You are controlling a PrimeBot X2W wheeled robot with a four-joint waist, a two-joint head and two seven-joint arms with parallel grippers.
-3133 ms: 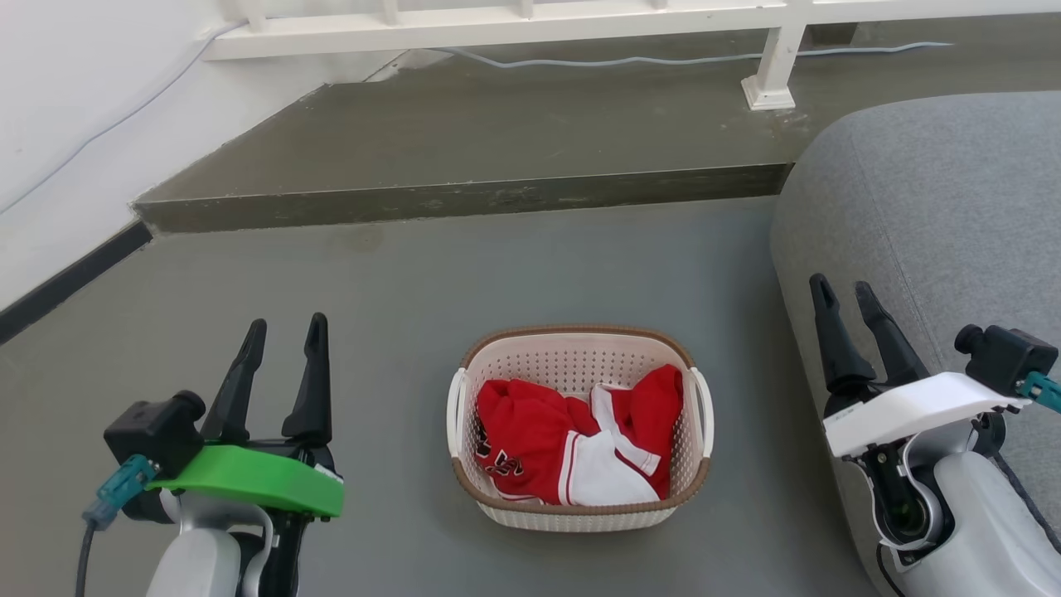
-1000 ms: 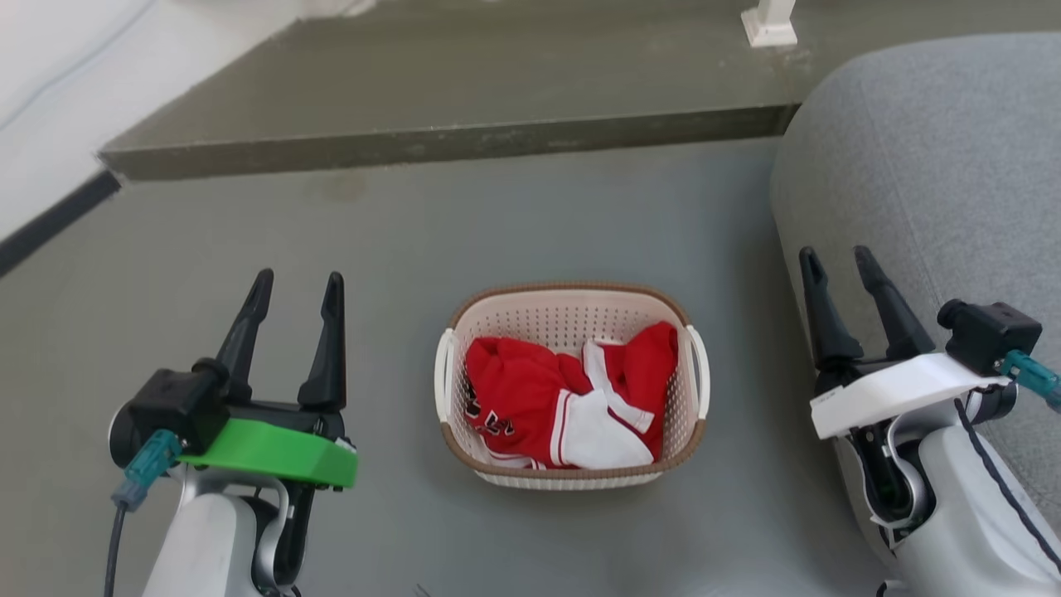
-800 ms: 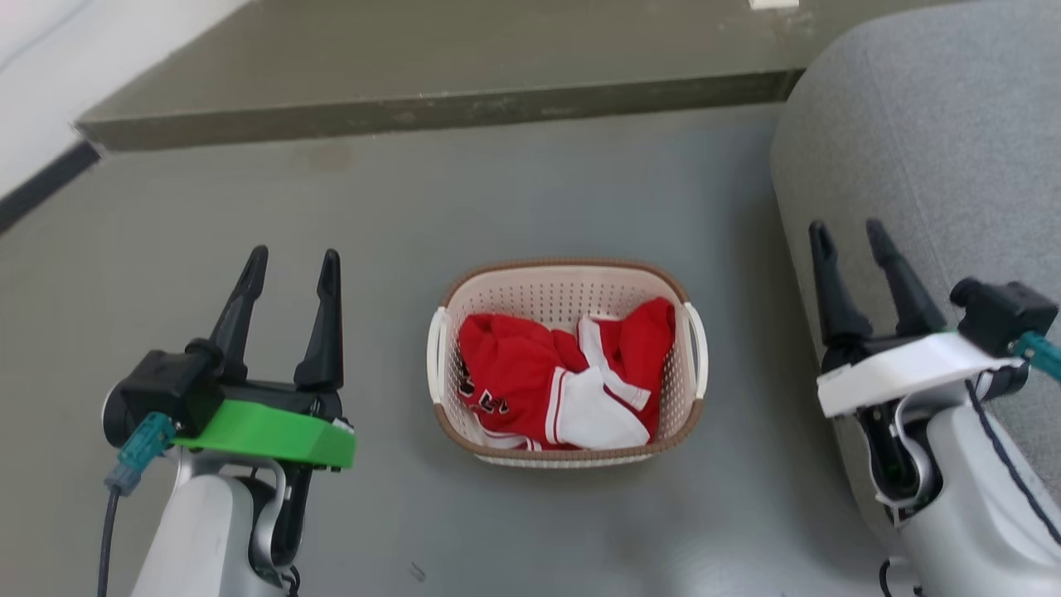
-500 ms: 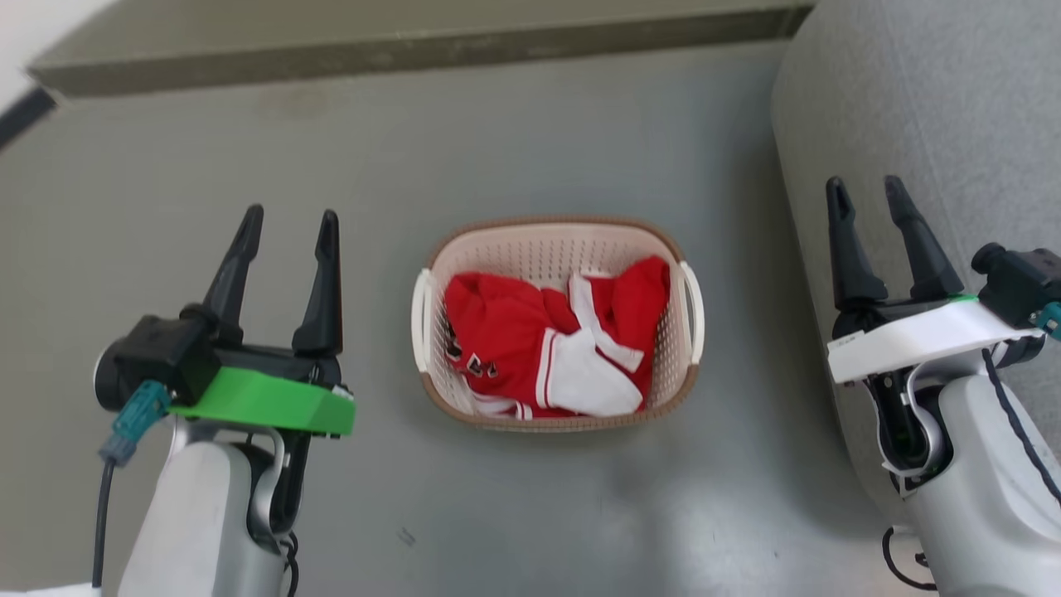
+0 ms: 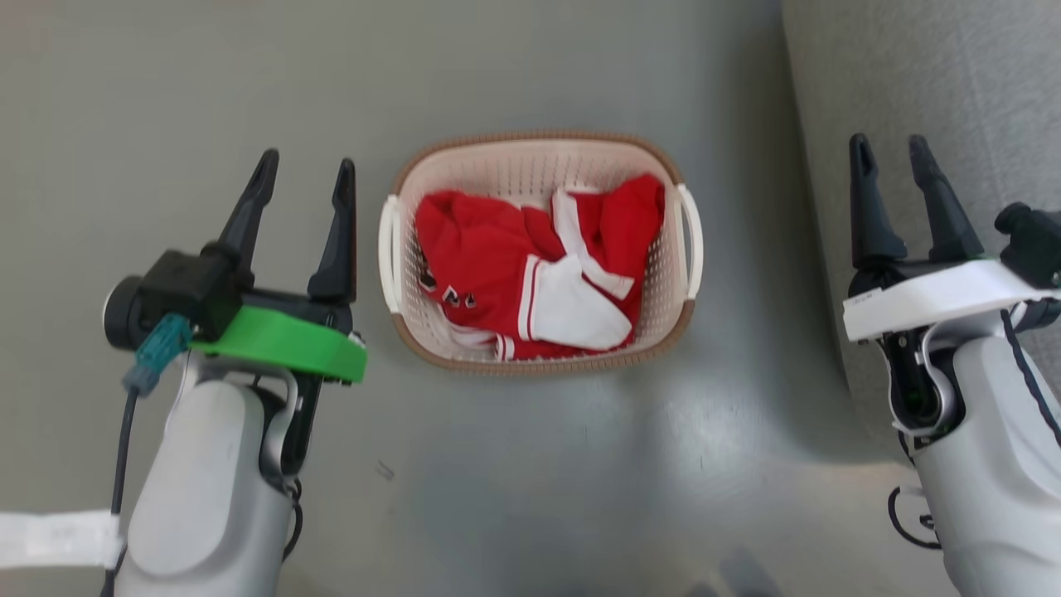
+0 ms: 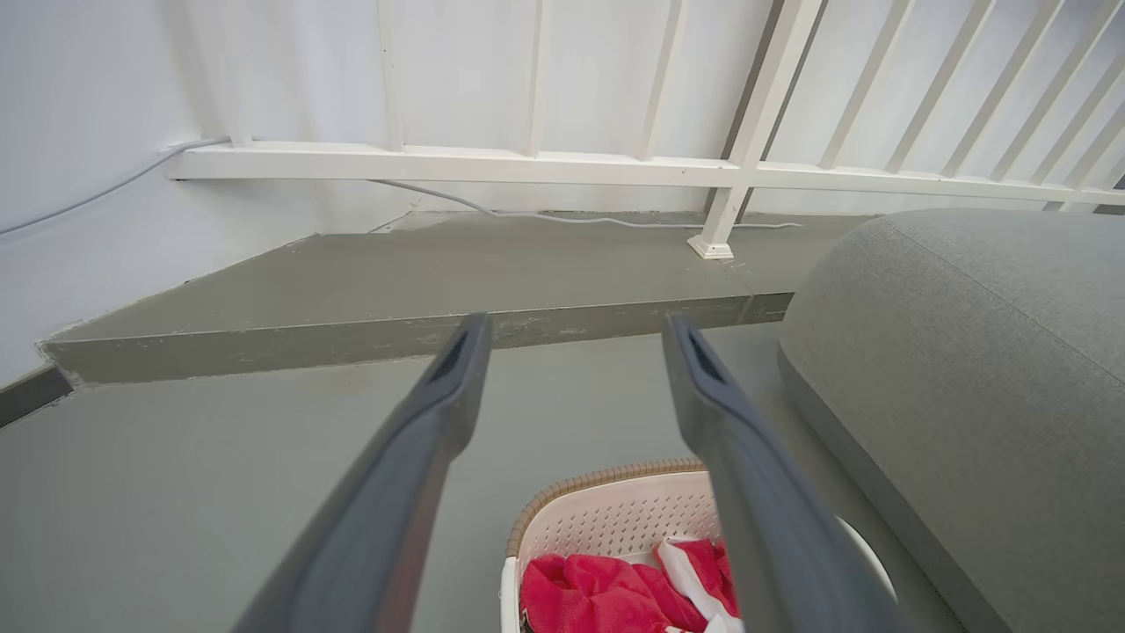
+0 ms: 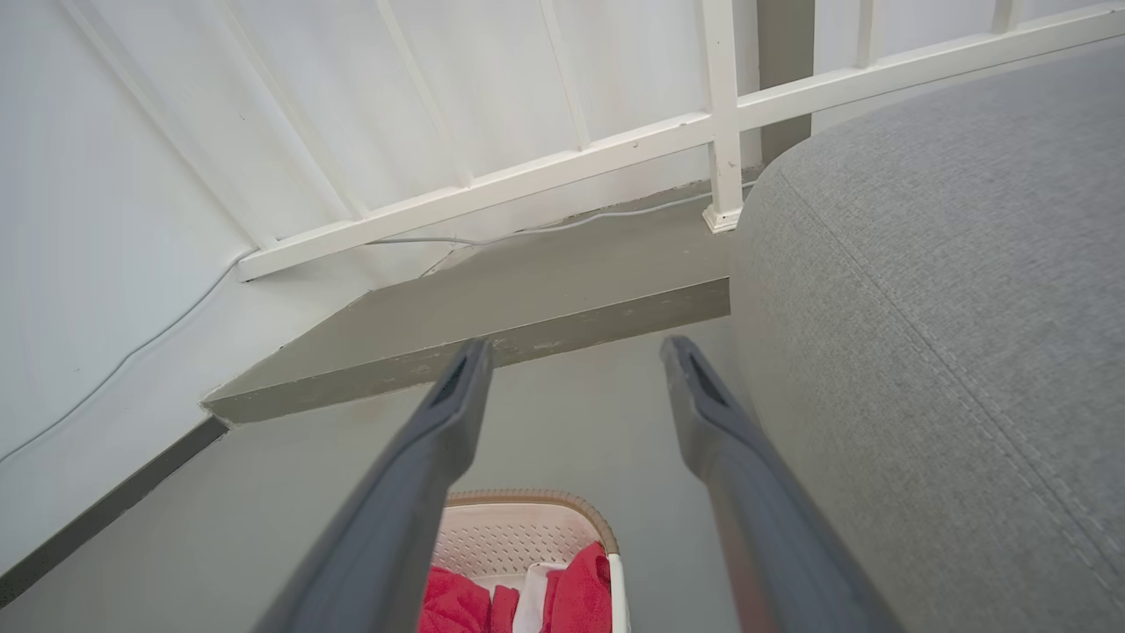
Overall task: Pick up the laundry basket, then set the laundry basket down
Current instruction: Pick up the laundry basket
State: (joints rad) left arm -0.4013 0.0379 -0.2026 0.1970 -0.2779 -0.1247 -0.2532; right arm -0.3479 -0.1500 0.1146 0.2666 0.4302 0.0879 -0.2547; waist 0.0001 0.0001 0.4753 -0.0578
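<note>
Jaws on both arms are held apart, with nothing gripped between them. In the head view the left gripper (image 5: 307,159), mounted ahead of a green plate, is seen just beside the left loop handle (image 5: 387,253) of the small cream-white perforated plastic laundry basket (image 5: 530,166); whether they touch cannot be told. The right gripper (image 5: 889,141), mounted ahead of a white plate, is held apart from the basket's right side, over the edge of a rounded grey fabric sofa (image 5: 945,66). The basket is set upright on the smooth grey floor (image 5: 539,464) between the two grippers, its brown woven-look rim uppermost. A crumpled red and white garment (image 5: 481,249) is held inside it. In the left wrist view the basket is found low, between the fingers; in the right wrist view it is found low, by the left finger. A white railing (image 6: 457,163) and a raised grey step (image 6: 395,281) are seen beyond.
</note>
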